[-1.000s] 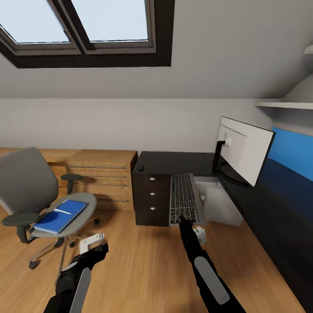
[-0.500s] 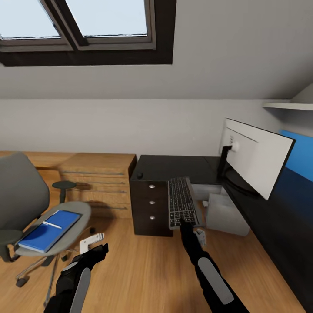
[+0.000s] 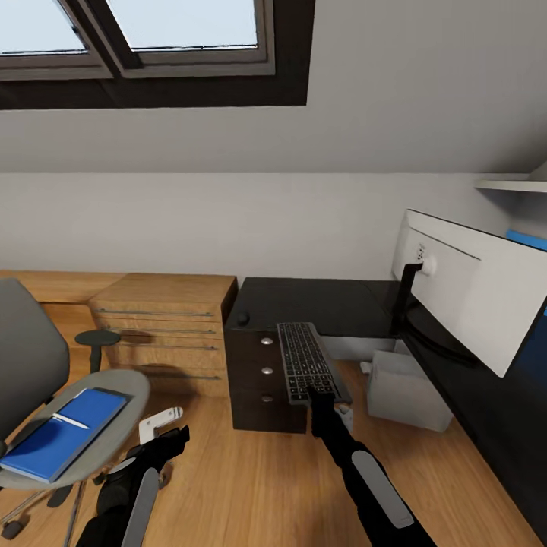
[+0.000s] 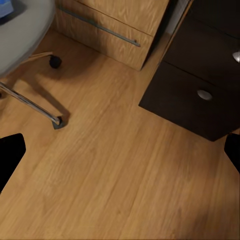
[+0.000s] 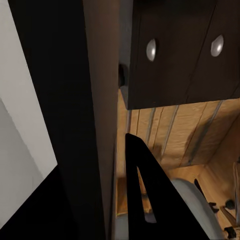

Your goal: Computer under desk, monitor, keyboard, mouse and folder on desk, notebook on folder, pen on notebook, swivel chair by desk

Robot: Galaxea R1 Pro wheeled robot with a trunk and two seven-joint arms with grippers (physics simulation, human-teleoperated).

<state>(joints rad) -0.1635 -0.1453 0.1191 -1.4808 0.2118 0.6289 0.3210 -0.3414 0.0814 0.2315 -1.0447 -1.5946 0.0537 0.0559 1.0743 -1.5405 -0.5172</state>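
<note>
My right gripper (image 3: 317, 393) is shut on the near end of the black keyboard (image 3: 306, 362), holding it in the air in front of the black drawer unit (image 3: 260, 372) of the desk (image 3: 319, 298). In the right wrist view the keyboard (image 5: 97, 100) shows edge-on beside one fingertip (image 5: 145, 200). The monitor (image 3: 471, 289) stands on the desk at right, white back towards me. A small black mouse (image 3: 243, 319) lies at the desk's left corner. The grey-white computer (image 3: 406, 389) stands under the desk. The swivel chair (image 3: 45, 395) at left carries the blue folder (image 3: 59, 434) and the white pen (image 3: 70, 420); I cannot make out the notebook. My left gripper (image 3: 162, 424) is open and empty over the floor.
A low wooden drawer cabinet (image 3: 165, 327) stands against the wall left of the desk. The left wrist view looks at wood floor (image 4: 120, 165), the chair's chrome base (image 4: 30, 100) and the drawer unit (image 4: 200, 85). A sloped ceiling with a skylight (image 3: 137, 38) hangs above.
The whole view has shifted as the camera moved nearer the desk: the chair slid left and the monitor looms larger. The keyboard stays in my right gripper, now angled slightly left.
</note>
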